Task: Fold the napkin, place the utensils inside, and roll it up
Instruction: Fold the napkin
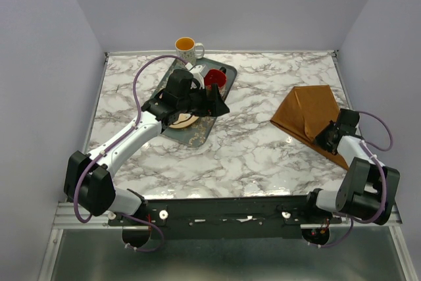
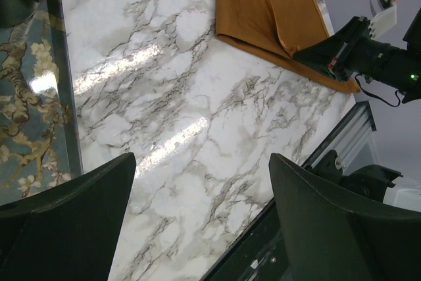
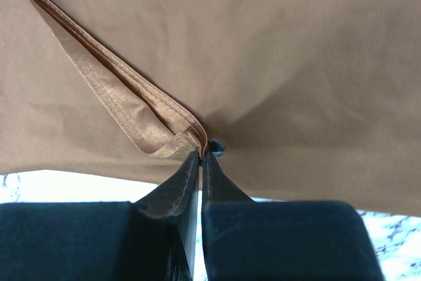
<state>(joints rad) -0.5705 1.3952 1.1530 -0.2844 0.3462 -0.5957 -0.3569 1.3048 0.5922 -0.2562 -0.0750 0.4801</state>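
I see bare counter between the tray and the napkin, free to cross. My left tool hangs over the tray, a mug just behind it; my right tool blocks the napkin's near corner.

— What does the napkin look like?
— It's a plain rust-brown cloth, thin and soft. It's folded over on itself into a rough triangle, with a crease running down the middle.
— Where does it lie?
— On the right side of the marble table, close to the right edge, mostly flat.
— And the near edge?
— Several stitched hems stack together there. The right gripper pinches them between its closed fingers.
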